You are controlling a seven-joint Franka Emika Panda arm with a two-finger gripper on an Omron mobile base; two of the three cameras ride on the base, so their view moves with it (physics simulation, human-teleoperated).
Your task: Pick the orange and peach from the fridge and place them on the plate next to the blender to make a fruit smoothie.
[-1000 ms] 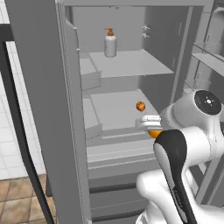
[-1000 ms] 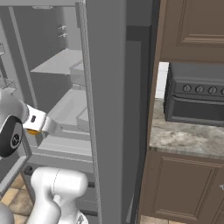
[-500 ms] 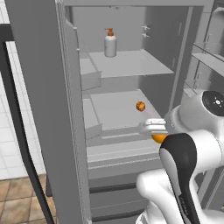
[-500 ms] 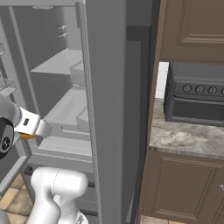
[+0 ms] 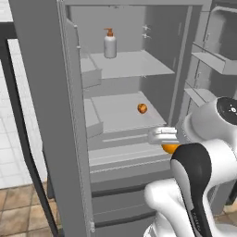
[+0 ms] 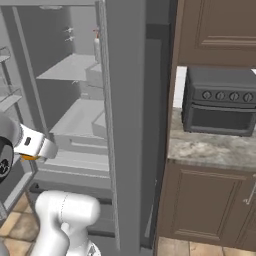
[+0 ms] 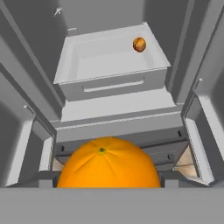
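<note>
My gripper is shut on the orange, a bright smooth ball, held in front of the open fridge at about the height of its lower shelf. In the hand view the orange bulges up between the two fingertips. The peach, orange with a red blush, rests on the middle shelf near its right wall; the hand view has the peach far ahead at upper right. From the right base view the gripper hangs at the left with the orange under it. The plate and blender are out of view.
A white pump bottle stands on the upper shelf. Door bins jut out on the right, close to the arm. A dark toaster oven sits on the stone counter right of the fridge, above brown cabinets.
The gripper has drawn back a little from the shelves, down and toward the base, with the orange still in it. The peach has not moved.
</note>
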